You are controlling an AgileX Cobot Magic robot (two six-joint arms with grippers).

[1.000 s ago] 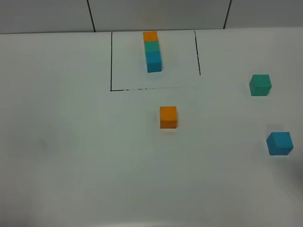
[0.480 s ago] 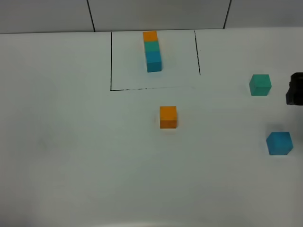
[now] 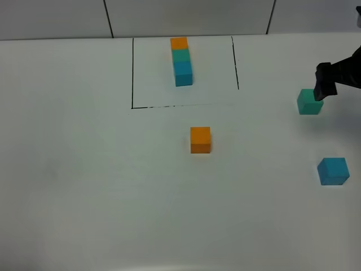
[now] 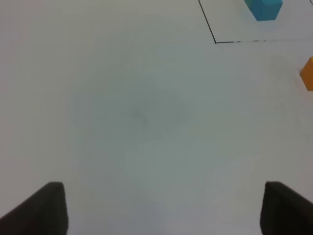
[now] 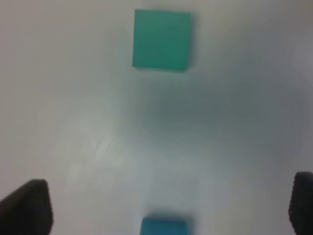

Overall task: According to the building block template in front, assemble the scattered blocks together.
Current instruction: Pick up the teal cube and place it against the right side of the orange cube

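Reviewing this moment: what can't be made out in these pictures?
- Right end effector: cut off by the exterior view's right edge; it hides the green cube's upper corner.
- Left end effector: outside the exterior view; its wrist view shows only fingertips.
- Blue cube: blurred, cut by the right wrist view's edge.
- Template: left wrist view's edge leaves only its blue end.

Bare worktop (image 3: 84, 186) is lying open across the whole left half, and the left pincer (image 4: 166, 208) is hanging over it, jaws apart, plain surface between them. In the middle the orange cube (image 3: 200, 139) is sitting alone with room on every side. Behind it the template row (image 3: 181, 61) is standing well apart. On the right, the right pincer (image 5: 164, 205) is hanging wide-jawed near the teal-green cube (image 3: 309, 102). An open gap is separating that cube from the blue cube (image 3: 333, 171).
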